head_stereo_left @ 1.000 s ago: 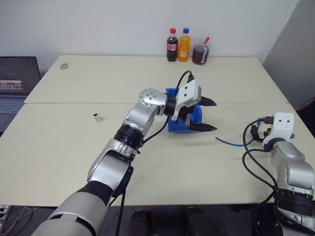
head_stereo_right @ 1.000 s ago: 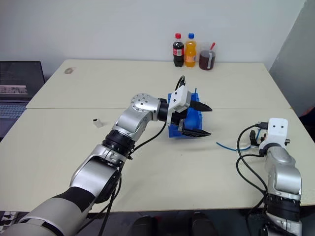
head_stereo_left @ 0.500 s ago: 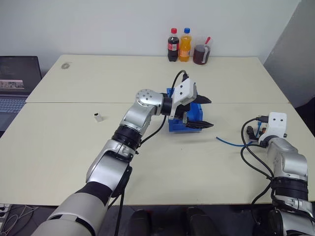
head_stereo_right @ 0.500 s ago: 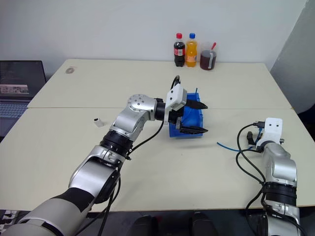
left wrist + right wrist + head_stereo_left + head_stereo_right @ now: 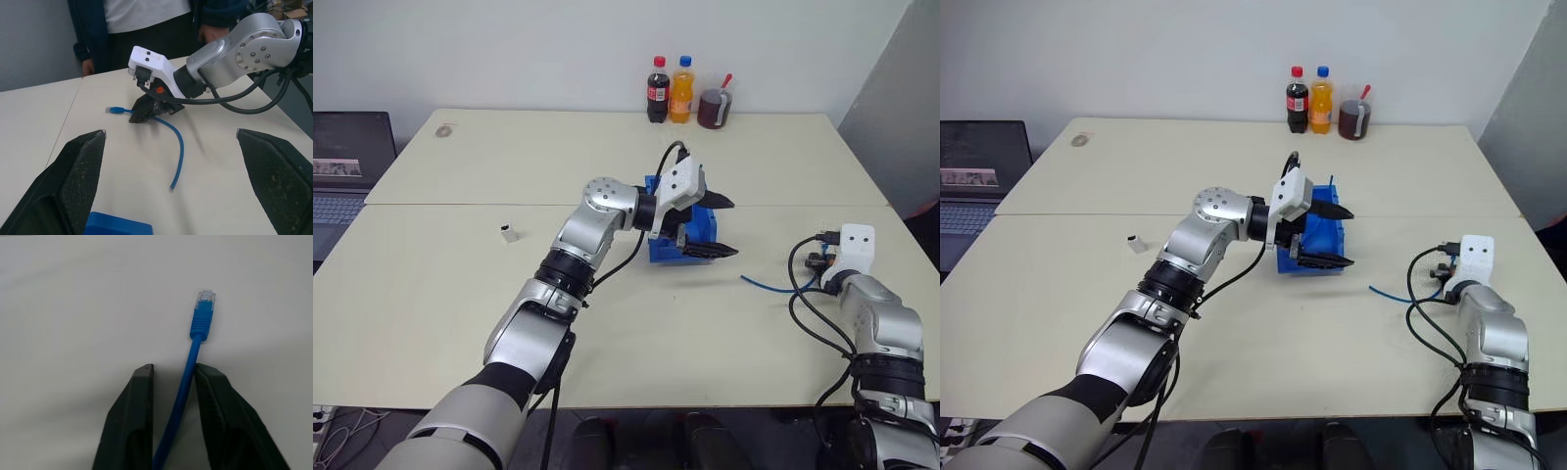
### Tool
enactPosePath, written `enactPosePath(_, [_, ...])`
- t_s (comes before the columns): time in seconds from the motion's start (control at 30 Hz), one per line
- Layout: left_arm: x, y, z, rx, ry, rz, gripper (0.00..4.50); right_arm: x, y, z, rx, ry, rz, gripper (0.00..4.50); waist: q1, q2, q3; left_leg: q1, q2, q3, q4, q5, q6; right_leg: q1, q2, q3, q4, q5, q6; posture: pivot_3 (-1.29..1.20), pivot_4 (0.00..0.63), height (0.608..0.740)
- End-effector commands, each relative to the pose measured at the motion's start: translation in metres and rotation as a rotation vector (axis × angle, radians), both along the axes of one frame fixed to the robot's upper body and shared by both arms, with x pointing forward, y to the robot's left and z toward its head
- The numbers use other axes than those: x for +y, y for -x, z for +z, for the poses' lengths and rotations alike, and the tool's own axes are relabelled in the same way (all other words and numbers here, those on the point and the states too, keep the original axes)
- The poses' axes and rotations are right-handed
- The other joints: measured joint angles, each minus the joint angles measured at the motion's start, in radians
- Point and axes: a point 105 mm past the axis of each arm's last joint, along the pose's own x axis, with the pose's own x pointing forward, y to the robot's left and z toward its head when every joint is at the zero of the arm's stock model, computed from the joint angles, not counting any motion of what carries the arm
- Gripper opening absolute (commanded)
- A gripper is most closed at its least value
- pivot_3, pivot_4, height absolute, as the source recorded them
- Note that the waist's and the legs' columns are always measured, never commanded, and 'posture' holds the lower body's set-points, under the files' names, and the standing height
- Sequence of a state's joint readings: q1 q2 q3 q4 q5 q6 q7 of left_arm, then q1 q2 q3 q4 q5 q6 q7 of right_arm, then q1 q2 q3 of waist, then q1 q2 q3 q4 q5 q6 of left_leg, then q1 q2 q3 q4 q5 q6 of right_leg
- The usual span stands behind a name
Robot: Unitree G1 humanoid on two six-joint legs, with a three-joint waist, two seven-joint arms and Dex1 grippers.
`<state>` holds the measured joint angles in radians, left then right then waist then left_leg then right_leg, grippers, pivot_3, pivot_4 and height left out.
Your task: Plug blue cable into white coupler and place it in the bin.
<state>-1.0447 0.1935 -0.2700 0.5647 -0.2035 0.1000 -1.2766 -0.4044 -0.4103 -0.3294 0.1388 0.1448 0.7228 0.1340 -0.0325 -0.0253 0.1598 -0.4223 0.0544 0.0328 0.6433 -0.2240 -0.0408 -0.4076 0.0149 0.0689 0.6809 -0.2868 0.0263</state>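
- Right gripper (image 5: 172, 382): low over the beige table (image 5: 460, 294) near its right edge, fingers drawn in on either side of the blue cable (image 5: 188, 377); narrow slivers of table visible between cord and each finger pad in the right wrist view, so firm clamping not confirmed.
- Blue cable, plug end: clear-tipped plug (image 5: 205, 301) lying on the table just past the fingertips, pointing away from the gripper.
- Blue cable, free length (image 5: 178, 147): curved across the tabletop from the right gripper toward the bin; loose end resting on the table, apart from the bin.
- Left gripper (image 5: 713, 225): raised above the table centre, pointing toward the robot's right, fingers spread wide, nothing between them.
- Bin (image 5: 700, 230): blue, open-topped, standing on the table directly behind and beneath the left gripper; one corner visible at the lower edge of the left wrist view (image 5: 117, 226).
- White coupler (image 5: 508, 234): small white block alone on the left half of the table, well apart from bin, cable and both grippers.
- Far table edge: cola bottle (image 5: 656, 89), orange soda bottle (image 5: 680, 89) and a cup of dark drink (image 5: 713, 107) in a row.
- Far left: open laptop (image 5: 347, 157) beside the table.
- Left wrist view: a person (image 5: 146, 29) in a dark jacket standing past the right side of the table.
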Motion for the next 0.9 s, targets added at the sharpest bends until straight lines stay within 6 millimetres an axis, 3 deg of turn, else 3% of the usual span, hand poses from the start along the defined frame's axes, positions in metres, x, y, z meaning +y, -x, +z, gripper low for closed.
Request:
enactPosePath(0.03, [-0.001, 0.006, 0.009, -0.046, 0.021, -0.025, 4.5, -0.004, 0.003, 0.005, -0.016, 0.03, 0.002, 0.07, 0.0, 0.0, 0.0, 0.0, 0.0, 0.0, 0.0, 0.0, 0.0, 0.0, 0.0, 0.0, 0.0, 0.0, 0.0, 0.0, 0.15, 0.74])
enactPosePath(0.3, [-0.001, 0.016, 0.006, -0.028, 0.015, -0.064, 4.5, -0.004, 0.008, -0.001, -0.009, 0.056, 0.017, 0.01, 0.0, 0.0, 0.0, 0.0, 0.0, 0.0, 0.001, 0.0, 0.0, 0.001, 0.0, 0.0, 0.0, 0.0, -0.001, 0.0, 0.15, 0.74])
enactPosePath(0.4, [0.008, 0.018, 0.007, -0.035, 0.015, -0.073, 4.5, 0.001, 0.012, 0.016, -0.053, 0.106, 0.104, 0.01, 0.001, 0.0, 0.0, 0.0, 0.0, -0.001, 0.001, 0.0, 0.0, 0.001, 0.0, 0.0, 0.0, 0.0, 0.0, 0.0, 0.15, 0.74])
enactPosePath(0.53, [0.036, 0.014, 0.009, -0.055, 0.02, -0.041, 4.5, 0.007, 0.025, 0.043, -0.075, 0.187, 0.296, 0.01, -0.001, 0.004, 0.001, 0.0, 0.0, 0.0, 0.001, 0.0, 0.0, 0.001, 0.0, 0.0, 0.0, 0.0, 0.0, 0.0, 0.15, 0.74])
enactPosePath(0.6, [0.059, 0.008, 0.004, -0.064, -0.007, 0.023, 4.5, 0.022, 0.034, 0.059, -0.076, 0.208, 0.471, 0.01, -0.005, 0.004, 0.001, 0.001, 0.0, 0.0, 0.001, 0.0, 0.0, 0.001, 0.0, 0.001, 0.0, 0.0, 0.0, 0.0, 0.15, 0.74])
enactPosePath(0.7, [0.097, 0.01, -0.006, -0.048, -0.054, 0.113, 4.5, 0.067, 0.044, 0.073, -0.073, 0.211, 0.791, 0.01, -0.022, 0.006, 0.002, 0.004, 0.001, 0.0, 0.0, 0.0, 0.0, 0.002, 0.001, 0.002, 0.002, -0.001, 0.002, 0.0, 0.15, 0.74])
enactPosePath(0.8, [0.13, 0.028, -0.017, 0.012, -0.056, 0.184, 4.5, 0.124, 0.053, 0.076, -0.057, 0.147, 1.104, 0.01, -0.037, 0.004, 0.002, 0.006, 0.007, -0.001, 0.001, 0.0, 0.0, 0.003, 0.006, 0.001, 0.002, -0.001, 0.001, 0.0, 0.15, 0.74])
enactPosePath(0.9, [0.147, 0.054, -0.026, 0.053, -0.028, 0.25, 4.5, 0.158, 0.054, 0.069, -0.046, 0.15, 1.263, 0.01, -0.042, 0.003, 0.003, 0.005, 0.008, -0.002, 0.001, 0.0, 0.0, 0.003, 0.007, 0.001, 0.002, -0.001, 0.001, 0.0, 0.15, 0.74])
